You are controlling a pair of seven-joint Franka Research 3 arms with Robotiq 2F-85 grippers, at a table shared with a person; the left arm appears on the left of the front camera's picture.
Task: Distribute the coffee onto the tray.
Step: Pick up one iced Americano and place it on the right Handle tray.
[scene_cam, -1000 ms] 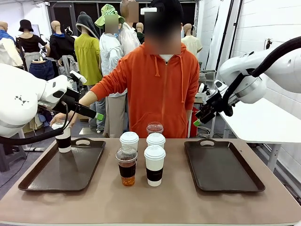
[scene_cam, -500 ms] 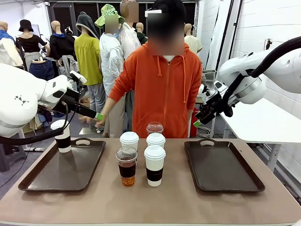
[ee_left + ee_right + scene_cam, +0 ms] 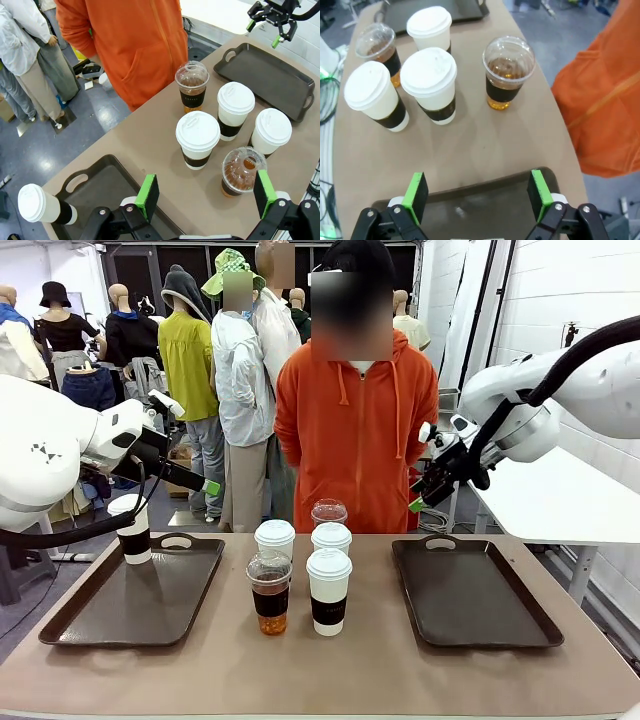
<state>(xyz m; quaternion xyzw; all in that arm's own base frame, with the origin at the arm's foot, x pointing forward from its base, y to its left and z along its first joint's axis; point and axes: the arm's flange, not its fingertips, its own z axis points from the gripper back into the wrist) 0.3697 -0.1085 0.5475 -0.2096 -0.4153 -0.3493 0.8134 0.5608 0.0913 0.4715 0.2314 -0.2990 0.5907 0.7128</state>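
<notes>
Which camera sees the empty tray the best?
The front view: the empty tray lies whole, rim showing all round. The left wrist view has it small and slanted in a corner. The right wrist view catches just a strip of it at the bottom.

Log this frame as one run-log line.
left gripper open, raised | right gripper open, raised | one white lidded paper cup, black sleeve, on dark brown left tray | five other cups mid-table

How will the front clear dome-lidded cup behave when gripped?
The clear cup looks thin-walled plastic, so it probably flexes if squeezed. The brown drink inside would likely slosh. Taller than its narrow base, it may tip if pushed high up.
</notes>
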